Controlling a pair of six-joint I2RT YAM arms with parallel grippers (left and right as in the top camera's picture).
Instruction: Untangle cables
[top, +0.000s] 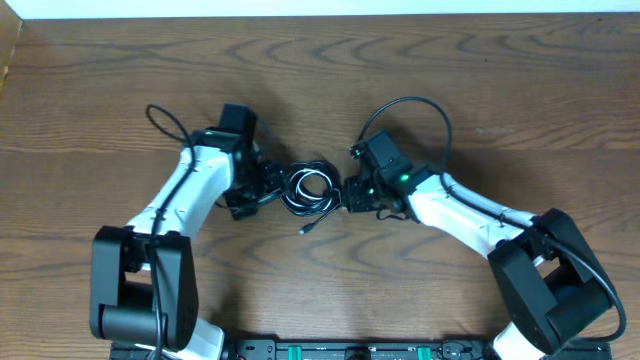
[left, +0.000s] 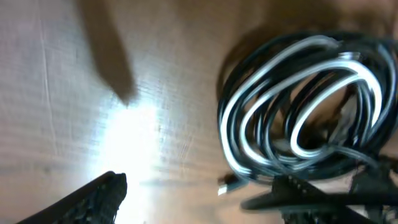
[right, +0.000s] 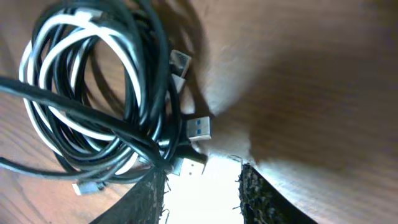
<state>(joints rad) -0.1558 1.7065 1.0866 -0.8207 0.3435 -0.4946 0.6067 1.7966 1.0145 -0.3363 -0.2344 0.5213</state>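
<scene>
The cables (top: 308, 188) lie as one tangled coil of black and white cords in the middle of the table, between my two grippers. My left gripper (top: 262, 190) is just left of the coil. In the left wrist view it (left: 182, 190) stands wide open, the coil (left: 305, 106) up right, its right finger (left: 311, 198) at the coil's lower edge. My right gripper (top: 350, 193) is just right of the coil. In the right wrist view it (right: 202, 174) is open over bare table, the coil (right: 93, 93) by its left finger (right: 146, 199).
A loose black cord end with a small plug (top: 305, 230) trails toward the front of the table. A blue-tongued USB plug (right: 199, 129) and a metal plug (right: 189, 165) stick out of the coil near my right fingertips. Thicker arm cords loop behind each wrist.
</scene>
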